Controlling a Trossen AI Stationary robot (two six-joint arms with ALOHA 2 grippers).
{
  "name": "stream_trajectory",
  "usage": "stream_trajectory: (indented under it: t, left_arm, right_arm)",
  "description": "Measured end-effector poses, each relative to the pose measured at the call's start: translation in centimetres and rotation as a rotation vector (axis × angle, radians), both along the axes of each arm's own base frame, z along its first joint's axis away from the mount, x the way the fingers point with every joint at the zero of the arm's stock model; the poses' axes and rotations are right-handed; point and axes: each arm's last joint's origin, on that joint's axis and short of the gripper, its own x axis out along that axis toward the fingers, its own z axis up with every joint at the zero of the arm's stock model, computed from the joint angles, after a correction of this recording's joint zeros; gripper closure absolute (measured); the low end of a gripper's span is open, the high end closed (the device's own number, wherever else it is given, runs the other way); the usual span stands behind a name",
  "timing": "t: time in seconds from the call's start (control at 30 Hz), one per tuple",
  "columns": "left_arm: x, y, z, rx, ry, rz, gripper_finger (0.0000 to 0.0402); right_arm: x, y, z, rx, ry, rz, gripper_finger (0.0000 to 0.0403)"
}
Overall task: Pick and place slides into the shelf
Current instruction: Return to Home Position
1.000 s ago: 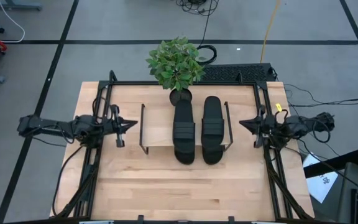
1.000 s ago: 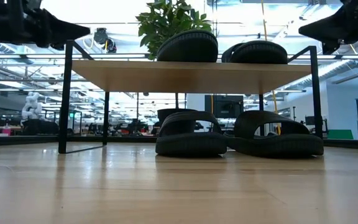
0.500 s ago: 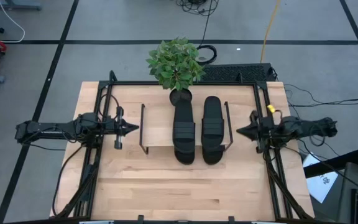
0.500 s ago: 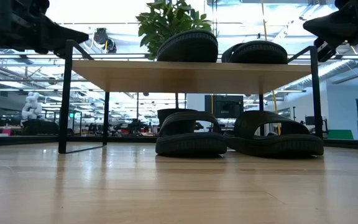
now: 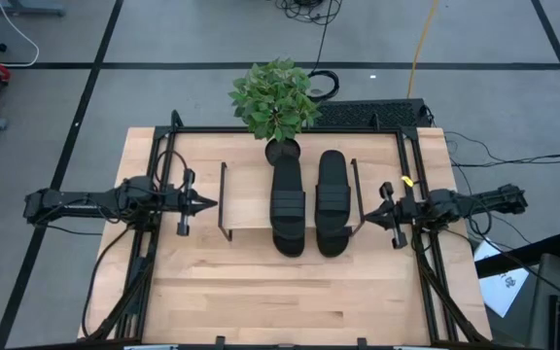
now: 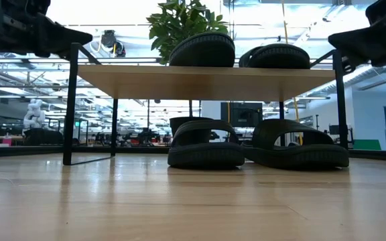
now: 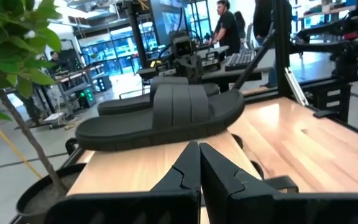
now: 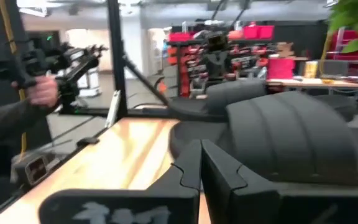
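The shelf (image 5: 246,201) stands mid-table, its wooden plank (image 6: 206,82) on thin dark end frames. Two black slides (image 5: 288,202) (image 5: 332,199) lie side by side on the plank's right half, their near ends past its edge. Two more slides (image 6: 205,146) (image 6: 299,144) rest on the tabletop beneath. My left gripper (image 5: 212,203) hovers shut just off the shelf's left end, seen also in its wrist view (image 7: 199,152). My right gripper (image 5: 363,217) hovers shut close beside the right end frame, above plank height (image 6: 332,41), facing the nearest slide (image 8: 291,143).
A potted plant (image 5: 275,97) stands at the far edge behind the shelf. A black metal frame (image 5: 290,130) rims the tabletop. The near half of the table (image 5: 290,292) is bare wood. People show in the room beyond (image 7: 229,28), with a hand (image 8: 42,93) in the right wrist view.
My right gripper has moved toward the shelf's right end and the table's near edge, dropping a little. My left gripper shifted slightly toward the near edge early on, then kept still. Both stay shut. The slides and shelf have not moved.
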Motion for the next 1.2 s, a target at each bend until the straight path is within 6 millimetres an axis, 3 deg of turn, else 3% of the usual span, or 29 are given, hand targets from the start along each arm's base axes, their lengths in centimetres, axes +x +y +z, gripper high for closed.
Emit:
stream_trajectory:
  t: [0.77, 1.2]
  left_arm:
    - [0.0, 0.3, -1.4, -0.028, 0.034, 0.112, 0.0401]
    - [-1.8, -0.3, -1.5, 0.015, 0.018, 0.093, 0.0402]
  right_arm:
    - [0.0, -0.1, 0.3, 0.048, -0.029, -0.026, 0.0403]
    - [0.0, 0.1, 0.2, 0.046, -0.013, 0.033, 0.0403]
